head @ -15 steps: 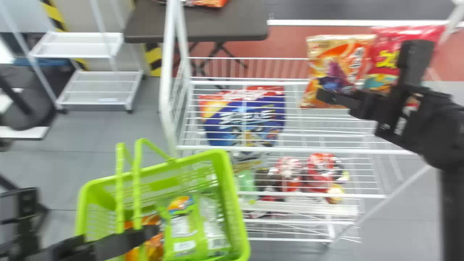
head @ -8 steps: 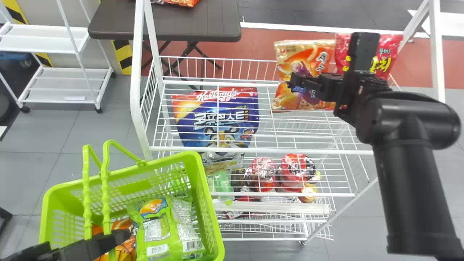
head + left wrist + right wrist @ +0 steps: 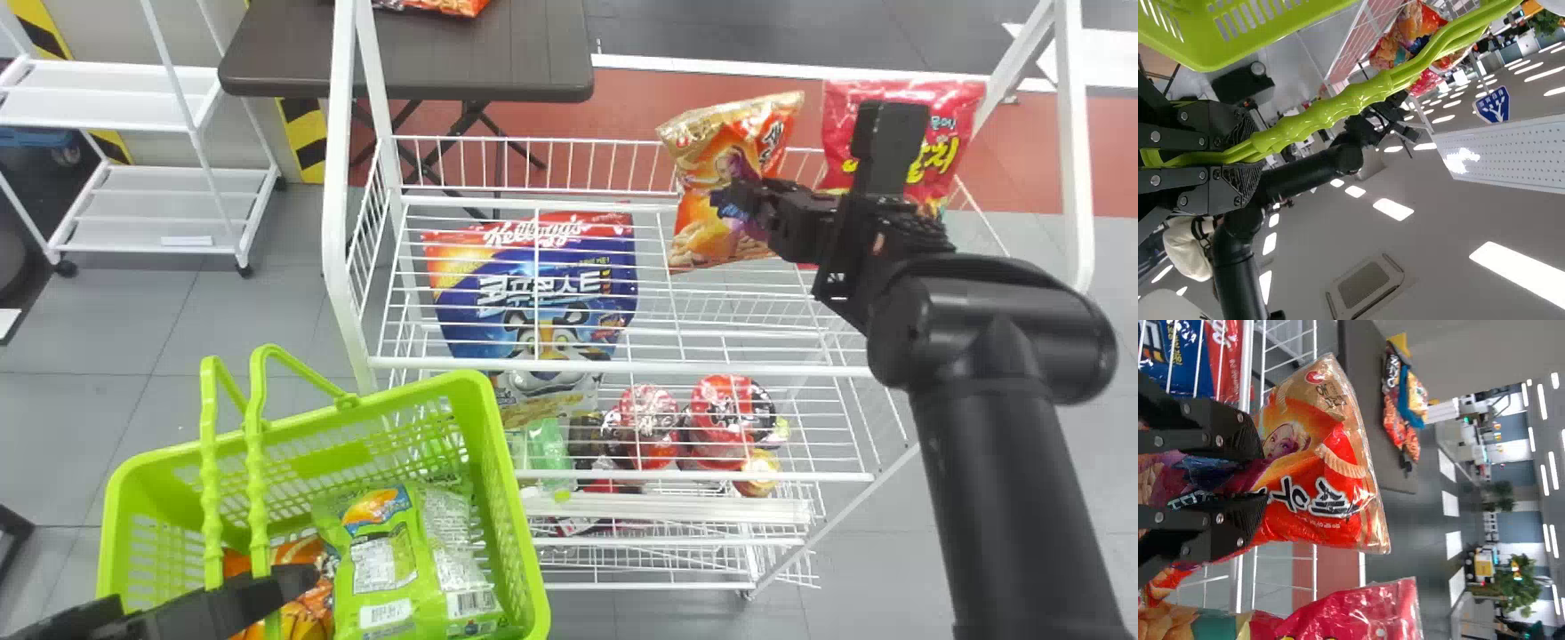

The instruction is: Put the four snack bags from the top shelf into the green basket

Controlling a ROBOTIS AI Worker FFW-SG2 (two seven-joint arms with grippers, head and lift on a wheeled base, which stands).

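Snack bag [image 3: 698, 236] in glossy gold and orange, creased where the right claw [image 3: 745, 203] pinches its middle, is at the top shelf [image 3: 756, 369]. Its long axis runs roughly upright, slightly tilted, with the printed front facing the robot. A red snack bag [image 3: 933, 120] stands beside it; the shelf's front rail lies between it and the green basket [image 3: 498, 418], whose handles [image 3: 258, 480] the left claw [image 3: 298, 582] clenches.

Basket [image 3: 505, 471] before rack [image 3: 622, 366], leftward; bags [image 3: 378, 564] inside; table [image 3: 404, 67] behind rack.
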